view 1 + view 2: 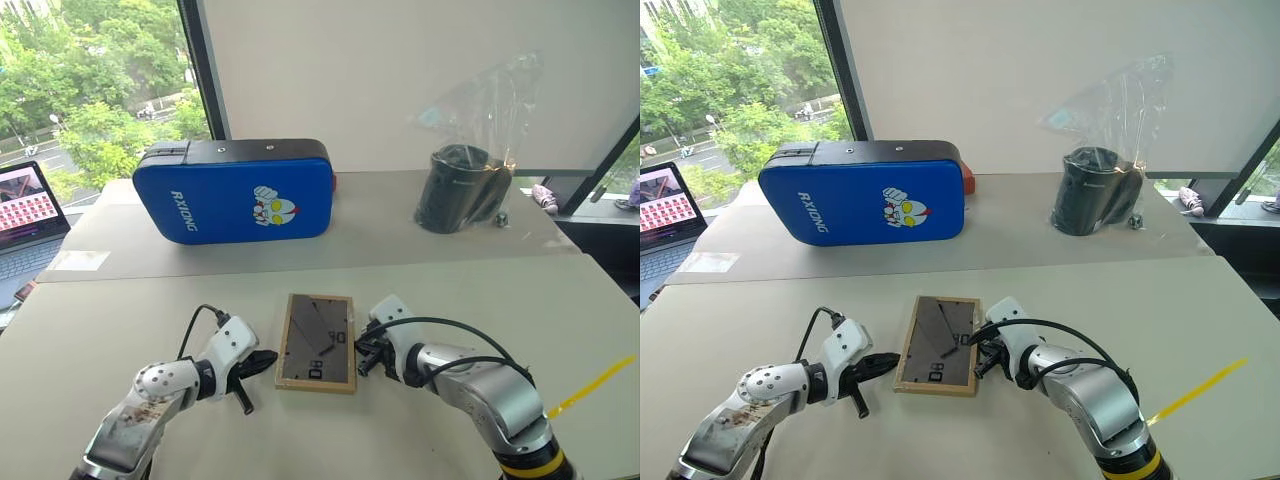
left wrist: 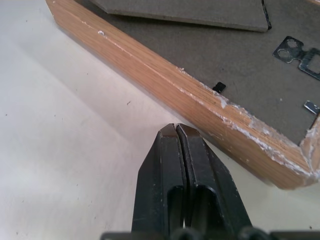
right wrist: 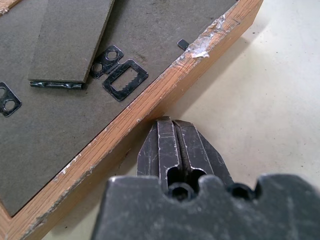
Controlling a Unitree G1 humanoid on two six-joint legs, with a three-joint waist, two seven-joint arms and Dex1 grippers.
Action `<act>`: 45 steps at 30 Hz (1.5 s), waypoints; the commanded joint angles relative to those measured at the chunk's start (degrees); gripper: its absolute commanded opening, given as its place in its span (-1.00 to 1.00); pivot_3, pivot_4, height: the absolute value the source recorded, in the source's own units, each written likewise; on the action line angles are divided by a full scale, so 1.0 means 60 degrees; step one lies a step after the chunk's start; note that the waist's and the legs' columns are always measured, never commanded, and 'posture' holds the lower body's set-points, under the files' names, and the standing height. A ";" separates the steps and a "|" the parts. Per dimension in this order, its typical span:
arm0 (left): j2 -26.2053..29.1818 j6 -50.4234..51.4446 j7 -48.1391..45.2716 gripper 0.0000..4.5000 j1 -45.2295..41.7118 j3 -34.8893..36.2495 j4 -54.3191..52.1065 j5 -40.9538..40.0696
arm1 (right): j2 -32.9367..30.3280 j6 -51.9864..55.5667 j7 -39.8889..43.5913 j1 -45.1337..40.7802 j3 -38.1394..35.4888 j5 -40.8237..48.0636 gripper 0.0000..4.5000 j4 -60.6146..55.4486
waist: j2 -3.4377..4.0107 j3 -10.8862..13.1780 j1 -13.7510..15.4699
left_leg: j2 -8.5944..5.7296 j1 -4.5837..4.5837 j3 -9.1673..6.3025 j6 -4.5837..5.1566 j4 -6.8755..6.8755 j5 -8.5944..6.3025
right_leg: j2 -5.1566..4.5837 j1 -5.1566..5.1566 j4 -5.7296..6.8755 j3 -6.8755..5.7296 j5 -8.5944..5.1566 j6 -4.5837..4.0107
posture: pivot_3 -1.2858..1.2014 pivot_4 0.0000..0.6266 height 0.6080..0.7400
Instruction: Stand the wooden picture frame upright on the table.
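Table (image 1: 560,300): wide pale beige top, lying in two levels with a seam running across; its near and side edges are being cut off by the head views.

Blue padded case (image 1: 235,192): standing on its long edge at the far left of the table, printed face turned toward the camera.

Black cylindrical item in clear plastic bag (image 1: 460,187): sitting at the far right; the wrapping is blurring its outline, so it is possibly a cup or speaker.

Laptop (image 1: 25,205): showing at the far left edge, mostly cut off.

Wooden picture frame (image 1: 317,341): lying flat, face down, on the near half of the table between the two arms. Its long axis is running away from the robot, tilted slightly. The dark grey back is facing up, with the fold-out stand lying folded flat and metal hangers showing; the picture side is hidden against the table. The wrist views are showing chipped, whitish scuffs along the wood edge.

Right gripper (image 3: 175,132): fingers pressed together, holding nothing, tips sitting just against the frame's right edge; actual contact is hard to confirm.

Left gripper (image 2: 177,134): fingers likewise pressed together and empty, pointing at the frame's left edge, just beside it with a sliver of table between.
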 commanded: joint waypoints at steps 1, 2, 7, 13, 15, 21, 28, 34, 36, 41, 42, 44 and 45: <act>0.0682 0.0060 -0.0271 -0.96 0.0378 0.0311 -0.0064 0.0041 | -0.0198 -0.0133 0.0040 0.0124 -0.0147 -0.0104 -1.00 0.0098 | 0.0000 0.0000 0.0013 | 0.0000 0.0000 0.0000 0.0000 0.0000 0.0000 | 0.0000 0.0000 -0.0002 0.0000 0.0000 0.0000 | 0.03 -0.52 1.00; 0.0831 -0.0125 -0.0298 -0.96 0.0439 0.0420 -0.0137 0.0076 | -0.0249 -0.0152 0.0072 0.0145 -0.0180 -0.0100 -1.00 0.0104 | -0.0001 0.0001 0.0013 | 0.0000 -0.0002 0.0000 0.0000 0.0000 0.0000 | 0.0000 0.0000 -0.0002 0.0000 0.0000 0.0000 | 0.03 -0.52 1.00; 0.1350 -0.1193 -0.0773 -0.96 0.0351 0.1372 -0.0252 -0.0267 | -0.0812 -0.0462 0.0404 0.0603 -0.0380 -0.0034 -1.00 -0.0085 | -0.0015 0.0010 0.0161 | 0.0000 -0.0017 0.0000 0.0000 -0.0001 0.0000 | 0.0000 -0.0009 -0.0008 -0.0001 -0.0001 0.0001 | 0.03 -0.52 1.00; 0.1954 -1.0361 -0.0376 -0.14 -0.0249 0.0492 0.2937 0.3061 | -0.1248 -0.0776 0.1208 0.1263 -0.0852 0.0549 -1.00 -0.0523 | -0.0019 0.0012 0.0486 | -0.0002 -0.0041 -0.0004 -0.0002 -0.0002 -0.0001 | 0.0000 -0.0011 -0.0039 -0.0007 -0.0002 -0.0001 | 0.03 -0.52 1.00; 0.2040 -1.3388 0.0653 0.16 -0.0982 0.0120 0.4619 0.4574 | -0.1391 -0.0749 0.1331 0.1312 -0.0884 0.0615 -1.00 -0.0487 | -0.0018 0.0012 0.0548 | -0.0002 -0.0047 -0.0003 -0.0002 -0.0004 -0.0001 | 0.0000 -0.0014 -0.0046 -0.0008 -0.0002 -0.0004 | 0.03 -0.52 1.00; 0.1832 -1.7808 0.3559 0.83 -0.3069 -0.0853 0.8315 0.8719 | -0.1536 -0.0414 0.1307 0.1334 -0.0730 0.0626 -1.00 -0.0458 | -0.0020 0.0008 0.0601 | -0.0003 -0.0059 -0.0004 -0.0002 -0.0004 0.0000 | 0.0000 -0.0013 -0.0052 -0.0017 0.0001 0.0002 | 0.03 -0.52 1.00; 0.1178 -1.8639 0.5950 0.83 -0.4841 -0.2232 1.0285 1.1290 | -0.1067 -0.0207 0.0961 0.0880 0.0017 0.0521 -1.00 -0.0371 | -0.0007 -0.0007 0.0641 | -0.0004 -0.0006 -0.0004 -0.0005 -0.0003 0.0001 | -0.0001 0.0035 -0.0031 -0.0018 -0.0002 0.0020 | 0.03 -0.52 1.00; 0.0382 -1.8703 0.7223 0.83 -0.5771 -0.3459 1.0930 1.2312 | -0.0385 -0.0233 0.0633 0.0000 0.0794 0.0072 -1.00 0.0334 | 0.0001 -0.0024 0.0622 | -0.0003 0.0077 -0.0003 -0.0024 -0.0002 0.0012 | -0.0001 0.0135 -0.0033 -0.0016 -0.0041 0.0112 | 0.03 -0.52 1.00; 0.0280 -1.8666 0.7539 0.83 -0.5867 -0.3720 1.1044 1.2492 | -0.0314 -0.0215 0.0615 -0.0042 0.0805 0.0003 -1.00 0.0374 | 0.0015 -0.0038 0.0601 | -0.0003 0.0081 -0.0004 -0.0025 -0.0002 0.0013 | -0.0001 0.0135 -0.0032 -0.0015 -0.0043 0.0114 | 0.03 -0.52 1.00; 0.0328 -1.8865 0.7872 0.83 -0.5904 -0.3904 1.1089 1.2152 | -0.0369 -0.0152 0.0596 0.0007 0.0693 -0.0083 -1.00 0.0363 | 0.0032 -0.0057 0.0595 | -0.0003 0.0080 -0.0004 -0.0025 -0.0002 0.0013 | -0.0001 0.0135 -0.0034 -0.0015 -0.0044 0.0116 | 0.03 -0.52 1.00; 0.0409 -1.8978 0.7917 0.83 -0.5846 -0.3892 1.1048 1.2057 | -0.0403 -0.0162 0.0604 0.0041 0.0653 -0.0092 -1.00 0.0375 | 0.0032 -0.0057 0.0593 | -0.0003 0.0080 -0.0004 -0.0025 -0.0003 0.0013 | -0.0001 0.0135 -0.0034 -0.0015 -0.0044 0.0116 | 0.03 -0.52 1.00; 0.0644 -1.9175 0.8030 0.58 -0.5683 -0.3846 1.0936 1.1938 | -0.0486 -0.0175 0.0616 0.0112 0.0566 -0.0115 -1.00 0.0433 | 0.0033 -0.0057 0.0567 | -0.0003 0.0078 -0.0004 -0.0025 -0.0003 0.0012 | -0.0001 0.0132 -0.0035 -0.0014 -0.0045 0.0117 | 0.03 -0.52 1.00; 0.0714 -1.9201 0.8056 0.52 -0.5640 -0.3861 1.0914 1.1909 | -0.0516 -0.0181 0.0619 0.0129 0.0545 -0.0126 -1.00 0.0452 | 0.0033 -0.0057 0.0561 | -0.0003 0.0077 -0.0004 -0.0025 -0.0004 0.0012 | -0.0001 0.0131 -0.0038 -0.0015 -0.0045 0.0118 | 0.03 -0.52 1.00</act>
